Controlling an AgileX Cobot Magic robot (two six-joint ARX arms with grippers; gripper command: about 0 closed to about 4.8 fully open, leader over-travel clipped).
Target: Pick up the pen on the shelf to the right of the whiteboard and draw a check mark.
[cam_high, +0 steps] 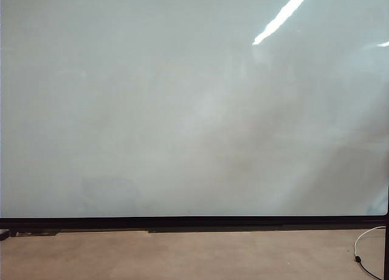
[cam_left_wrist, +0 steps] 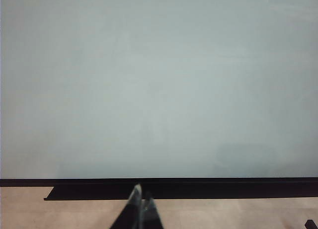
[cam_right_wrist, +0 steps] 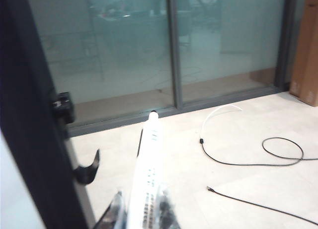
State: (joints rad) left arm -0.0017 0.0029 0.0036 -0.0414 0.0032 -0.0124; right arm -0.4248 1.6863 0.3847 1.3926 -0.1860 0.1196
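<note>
- right gripper (cam_right_wrist: 141, 214): jaws pinch the pen (cam_right_wrist: 148, 172) near its rear end; the pale barrel runs straight out ahead between the fingers (cam_right_wrist: 115, 211), dark tip farthest from the gripper.
- pen barrel shows small dark printed marks along its side; the tip sits in front of a glazed partition (cam_right_wrist: 129, 45) with a dark frame, well beyond the gripper.
- just beside the right gripper, on one side of the held pen, a thick black upright (cam_right_wrist: 35, 139) carries a small black bracket (cam_right_wrist: 63, 107) and a black hook (cam_right_wrist: 88, 170); a sliver of white surface shows past that upright.
- on the other side of the pen, on the pale floor (cam_right_wrist: 233, 169), a white cable (cam_right_wrist: 218, 114) joins a black cable (cam_right_wrist: 268, 154) that loops away; both lie well apart from the gripper.
- left gripper (cam_left_wrist: 140, 196): fingertips pressed together, nothing between them; it points at the lower black frame edge (cam_left_wrist: 198, 182) of the whiteboard (cam_left_wrist: 159, 85), with the white face ahead and above.
- exterior view: whiteboard (cam_high: 182, 110) fills the frame, glossy, a bright ceiling-light streak (cam_high: 282, 16) reflected near the upper right; its face is blank, no check mark visible.
- exterior view: neither gripper shows; a thin white cable with a black plug (cam_high: 360, 249) lies on the floor at the lower right corner of the board.
</note>
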